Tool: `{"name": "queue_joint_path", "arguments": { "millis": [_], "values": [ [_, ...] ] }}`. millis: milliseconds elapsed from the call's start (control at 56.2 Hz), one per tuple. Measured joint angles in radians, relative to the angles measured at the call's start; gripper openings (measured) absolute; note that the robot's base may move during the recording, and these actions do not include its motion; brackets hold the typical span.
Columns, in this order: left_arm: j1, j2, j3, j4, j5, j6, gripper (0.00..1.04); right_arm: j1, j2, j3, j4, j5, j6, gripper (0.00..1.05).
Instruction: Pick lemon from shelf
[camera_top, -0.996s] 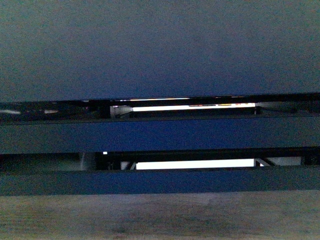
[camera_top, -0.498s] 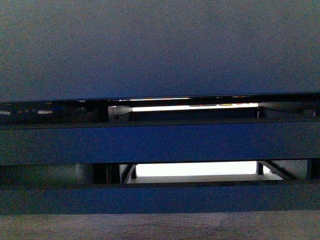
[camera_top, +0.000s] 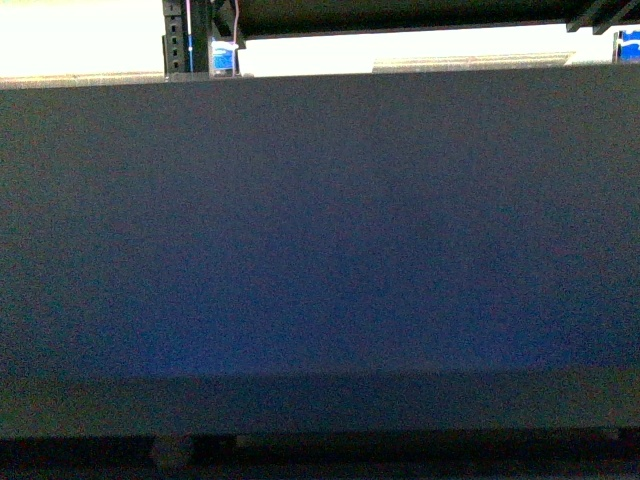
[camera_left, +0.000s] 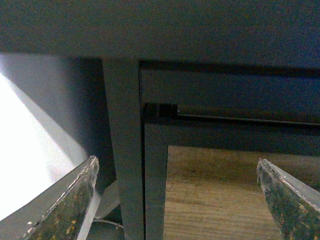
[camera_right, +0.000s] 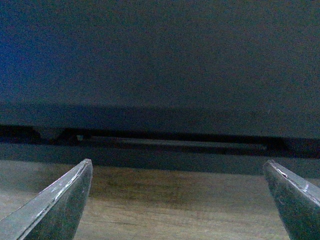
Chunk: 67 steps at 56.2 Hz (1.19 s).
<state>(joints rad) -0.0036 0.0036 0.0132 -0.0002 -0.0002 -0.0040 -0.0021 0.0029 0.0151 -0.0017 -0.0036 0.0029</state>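
Observation:
The lemon is out of view in every frame. The shelf's dark flat panel (camera_top: 320, 230) fills the front view at very close range. The left wrist view shows the shelf's dark upright post (camera_left: 125, 150), dark rails and its brown wood-grain panel (camera_left: 215, 200). My left gripper (camera_left: 177, 200) is open and empty, its fingers (camera_left: 70, 200) wide apart in front of the post and panel. The right wrist view shows a dark tray front (camera_right: 160, 60) above the wood-grain panel (camera_right: 175, 205). My right gripper (camera_right: 177, 200) is open and empty before that panel.
Above the dark panel's top edge, a bright strip shows a black slotted upright (camera_top: 175, 40) and a small blue-and-white item (camera_top: 223, 55). A white surface (camera_left: 30, 150) and a thin cable (camera_left: 107, 222) lie beside the post in the left wrist view.
The front view has risen: the lower gap between dark rails and the wood-grain strip have dropped out of sight, and the panel's top edge with a bright background now shows.

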Motion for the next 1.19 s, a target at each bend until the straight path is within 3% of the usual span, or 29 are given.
{"name": "queue_joint_path", "arguments": {
  "millis": [1192],
  "values": [
    [0.0,0.0,0.0,0.0,0.001,0.0,0.97,0.0,0.0,0.0,0.0,0.001,0.0,1.02]
  ]
}}
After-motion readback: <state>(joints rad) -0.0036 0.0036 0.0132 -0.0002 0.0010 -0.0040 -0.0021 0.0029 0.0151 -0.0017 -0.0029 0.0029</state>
